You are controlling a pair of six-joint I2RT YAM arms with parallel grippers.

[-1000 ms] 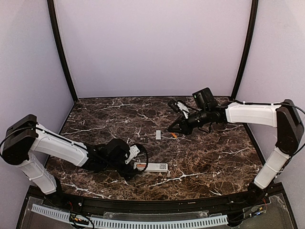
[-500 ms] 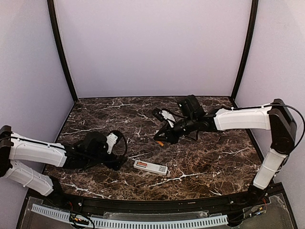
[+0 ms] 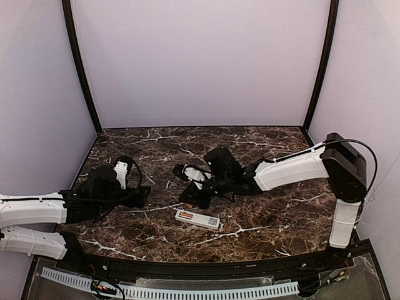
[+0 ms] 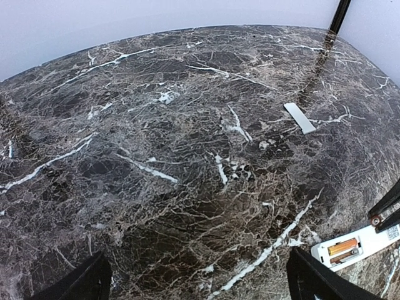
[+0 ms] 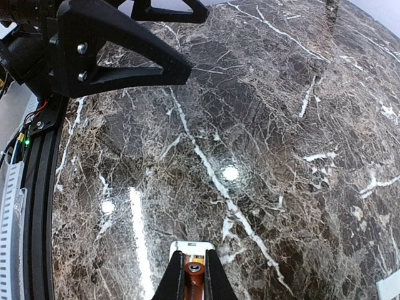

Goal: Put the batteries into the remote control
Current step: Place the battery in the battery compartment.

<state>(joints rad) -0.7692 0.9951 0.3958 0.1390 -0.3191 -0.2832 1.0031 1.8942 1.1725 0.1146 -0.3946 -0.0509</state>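
Observation:
The white remote control (image 3: 197, 219) lies flat near the table's front middle. In the left wrist view (image 4: 359, 244) its open slot holds one orange battery (image 4: 342, 246). My right gripper (image 3: 189, 200) hangs just above the remote's left end, shut on a second orange battery (image 5: 194, 275). The battery points down at the remote's end (image 5: 191, 245). My left gripper (image 3: 141, 195) is open and empty, left of the remote and apart from it. Its fingers (image 4: 87, 281) straddle bare marble.
A small white battery cover (image 4: 300, 117) lies on the marble behind the remote; it also shows in the right wrist view (image 5: 390, 286). The left gripper's black frame (image 5: 119, 56) fills that view's top left. Walls enclose the table's back and sides.
My right arm has swung left and forward with the battery, from mid-table to just over the remote. My left gripper has drawn back left, away from the remote.

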